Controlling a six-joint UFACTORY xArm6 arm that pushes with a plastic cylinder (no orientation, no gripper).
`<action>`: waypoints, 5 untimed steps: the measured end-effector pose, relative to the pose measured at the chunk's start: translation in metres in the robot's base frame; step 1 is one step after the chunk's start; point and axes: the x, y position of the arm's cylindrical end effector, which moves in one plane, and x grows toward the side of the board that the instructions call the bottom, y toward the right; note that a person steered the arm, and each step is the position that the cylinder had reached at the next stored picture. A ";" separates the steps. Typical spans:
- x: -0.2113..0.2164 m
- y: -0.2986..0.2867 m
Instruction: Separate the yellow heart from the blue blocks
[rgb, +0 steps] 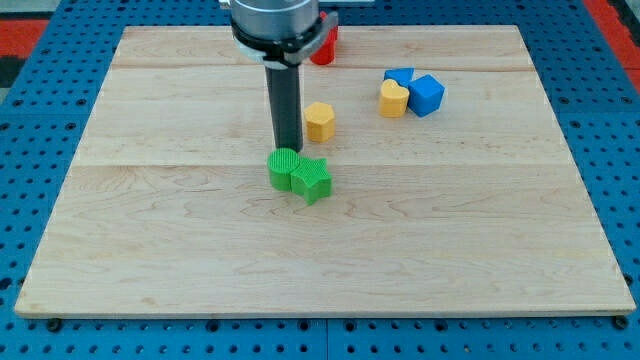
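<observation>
Nearest the camera, two green blocks (300, 173) are seen touching each other near the board's (200, 250) middle. Just behind them the tip (288, 149) of the dark rod is planted; no jaws are carried. A yellow block (319, 120) sits just right of the rod. Farther right, the yellow heart (393, 99) is pressed against two blue blocks (419, 92). A red block (324, 47) is partly hidden at the far edge.

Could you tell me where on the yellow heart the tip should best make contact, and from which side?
Probably its near face, clear of the blue blocks: come from the camera's side and push the yellow heart away from the camera. My tip sits far left, by the green blocks.
</observation>
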 end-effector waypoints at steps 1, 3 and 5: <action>0.007 0.040; 0.004 0.097; 0.004 0.123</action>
